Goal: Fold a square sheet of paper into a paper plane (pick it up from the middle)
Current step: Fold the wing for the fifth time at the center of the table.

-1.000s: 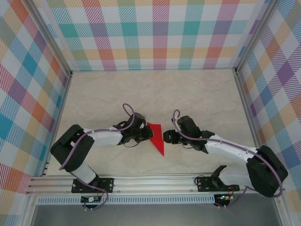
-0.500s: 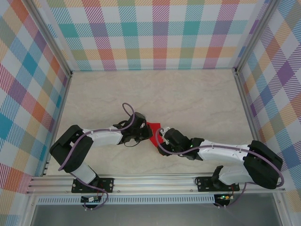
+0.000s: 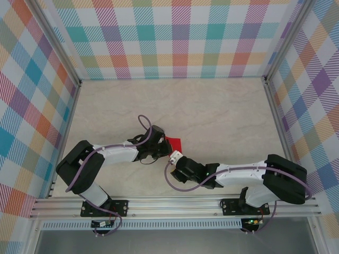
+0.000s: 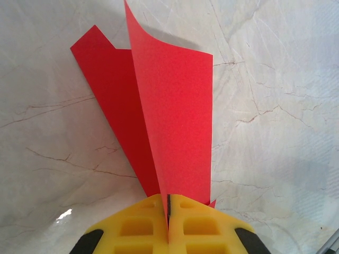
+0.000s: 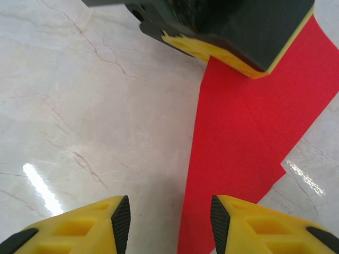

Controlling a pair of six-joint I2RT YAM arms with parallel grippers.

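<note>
The red paper (image 4: pixel 175 121), partly folded with one side curling upward, sits near the middle of the table (image 3: pixel 222 106). The left gripper (image 4: pixel 168 225) grasps it, clenched at its 8 o'clock seen from overhead. The right gripper (image 5: pixel 168 227) hovers at its 6 o'clock, jaws released over the sheet's edge. A fold looks to be in progress. The next move probably calls for pinching that edge squarely and creasing it.

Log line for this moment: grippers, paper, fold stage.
left gripper: shut on red paper | right gripper: open over paper edge | fold: partly folded, one flap raised off table
</note>
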